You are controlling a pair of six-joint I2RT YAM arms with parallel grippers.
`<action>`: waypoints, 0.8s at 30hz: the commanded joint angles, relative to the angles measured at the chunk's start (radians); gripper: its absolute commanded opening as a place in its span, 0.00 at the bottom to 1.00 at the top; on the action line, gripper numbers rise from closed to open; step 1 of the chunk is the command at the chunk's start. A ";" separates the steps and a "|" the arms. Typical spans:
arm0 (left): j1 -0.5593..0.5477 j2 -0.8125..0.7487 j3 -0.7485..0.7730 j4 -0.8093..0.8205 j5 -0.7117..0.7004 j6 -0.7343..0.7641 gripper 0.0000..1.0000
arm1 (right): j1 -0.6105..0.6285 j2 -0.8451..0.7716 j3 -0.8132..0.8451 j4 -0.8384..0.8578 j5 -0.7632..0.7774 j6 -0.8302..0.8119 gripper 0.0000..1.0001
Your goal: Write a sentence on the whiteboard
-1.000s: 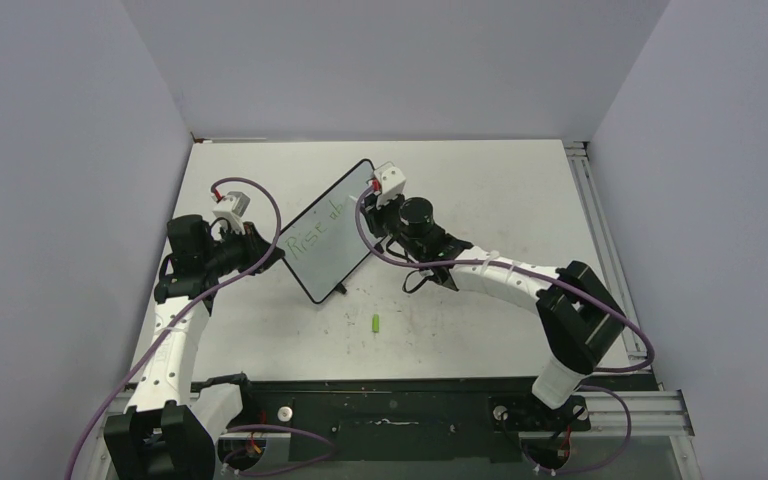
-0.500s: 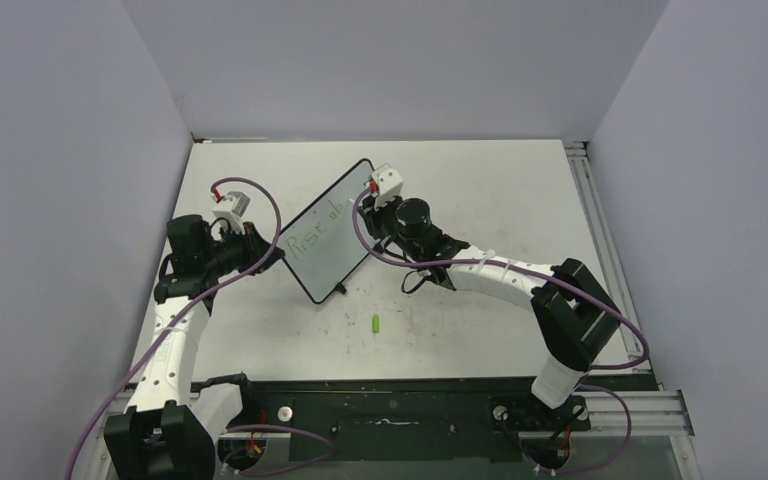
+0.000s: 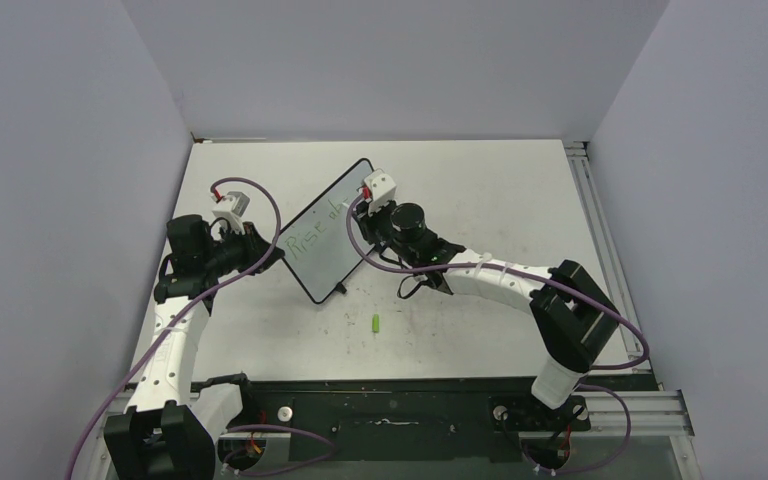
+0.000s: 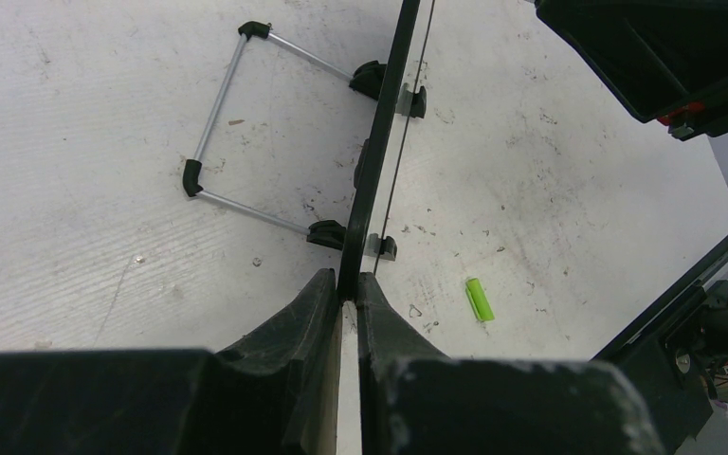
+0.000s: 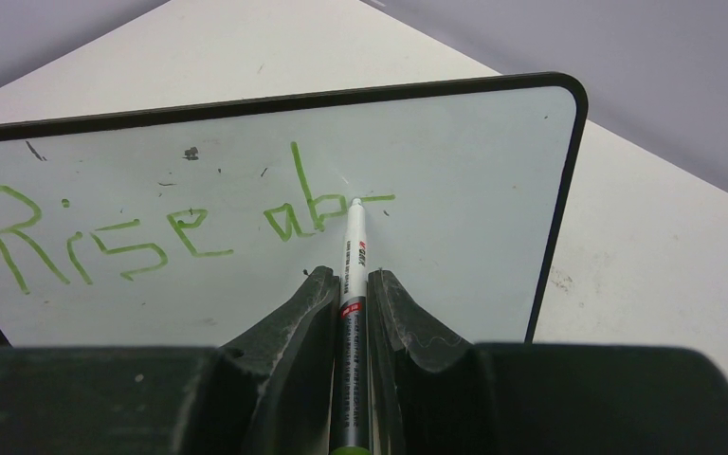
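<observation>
Light, stiff whiteboard (image 5: 455, 190), pinched at its thin edge
Left claw (image 4: 345, 301) clamps that edge; right claw (image 5: 352, 289) grips the marker (image 5: 353, 248), tip on the sentence (image 5: 190, 234); hard strokes could tip it.

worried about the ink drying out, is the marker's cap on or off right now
Off. The marker between the right fingers shows a bare tip touching the whiteboard beside the green lettering.

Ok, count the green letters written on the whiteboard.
6. "Rise" fills the left half of the whiteboard: four letters. "ab" follows near the middle: two. The marker tip rests on an unfinished stroke beyond the b and may hide part of it.
</observation>
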 commanded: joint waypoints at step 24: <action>0.003 -0.019 0.046 0.030 0.015 -0.001 0.00 | 0.010 -0.015 -0.016 0.033 0.081 -0.001 0.05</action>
